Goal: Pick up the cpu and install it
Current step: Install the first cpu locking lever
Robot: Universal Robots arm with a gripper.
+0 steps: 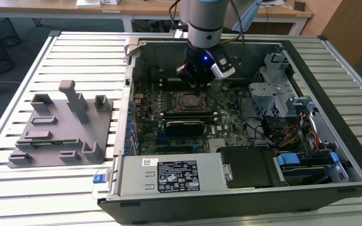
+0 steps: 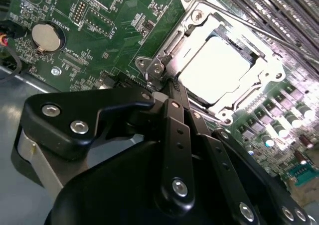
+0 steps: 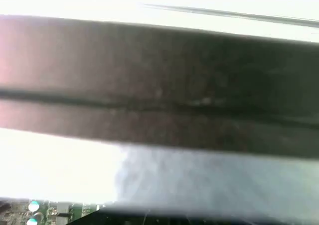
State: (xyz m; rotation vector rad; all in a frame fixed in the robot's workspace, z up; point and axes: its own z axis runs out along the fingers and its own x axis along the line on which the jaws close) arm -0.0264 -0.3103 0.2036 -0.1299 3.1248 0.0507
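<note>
The cpu [image 2: 219, 70], a bright silver square, lies flat inside the metal socket frame [image 2: 164, 60] on the green motherboard [image 2: 99, 31]. In the exterior view the cpu [image 1: 190, 100] sits mid-board in the open computer case. My gripper [image 1: 198, 84] hangs just above and behind the socket, on the end of the grey arm [image 1: 204, 23]. In the second wrist view the gripper [image 2: 167, 88] comes to a point at the socket frame's edge, beside the cpu and not on it. Its black fingers [image 3: 159, 65] lie pressed together with a thin seam between them, holding nothing.
The computer case [image 1: 332, 56] lies open on a slatted white table [image 1: 74, 52]. A grey plastic fixture block [image 1: 61, 127] with posts stands at the exterior view's left. Drive cages and cables [image 1: 288, 113] fill the case's right side; a power supply [image 1: 168, 175] lies in front.
</note>
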